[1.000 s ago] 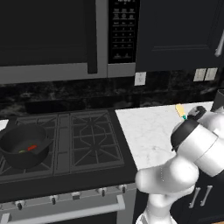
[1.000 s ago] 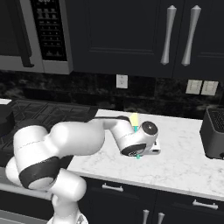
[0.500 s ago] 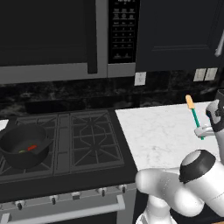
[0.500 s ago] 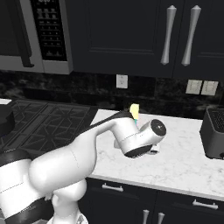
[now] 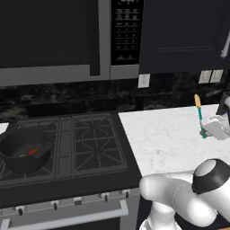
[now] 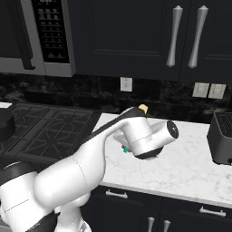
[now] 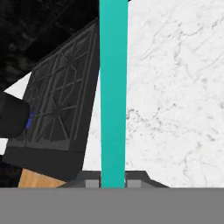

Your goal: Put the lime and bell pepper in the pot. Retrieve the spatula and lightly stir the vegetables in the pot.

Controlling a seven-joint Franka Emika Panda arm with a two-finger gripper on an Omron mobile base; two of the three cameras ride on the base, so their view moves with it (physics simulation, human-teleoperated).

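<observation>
My gripper (image 5: pixel 205 131) hangs above the white counter at the right, shut on the spatula (image 5: pixel 199 116), which stands upright with its orange blade on top. In the hand view the teal handle (image 7: pixel 113 96) runs straight up from between my fingertips (image 7: pixel 90 182). The blade's tip (image 6: pixel 143 108) pokes up behind my hand in the right base view. The black pot (image 5: pixel 18 140) sits on the stove's front left burner, far to the left of my gripper. Inside it lie the red bell pepper (image 5: pixel 33 152) and the greenish lime (image 5: pixel 22 155).
The black gas stove (image 5: pixel 90 143) lies between the pot and the marble counter (image 5: pixel 166 134). A microwave (image 5: pixel 54 40) hangs over the stove. A dark toaster (image 6: pixel 222 138) stands at the counter's right end. Dark cabinets (image 6: pixel 181 36) line the wall above.
The spatula has risen a little off the counter and shifted slightly right in the left base view. My elbow has swung down low in front of the base.
</observation>
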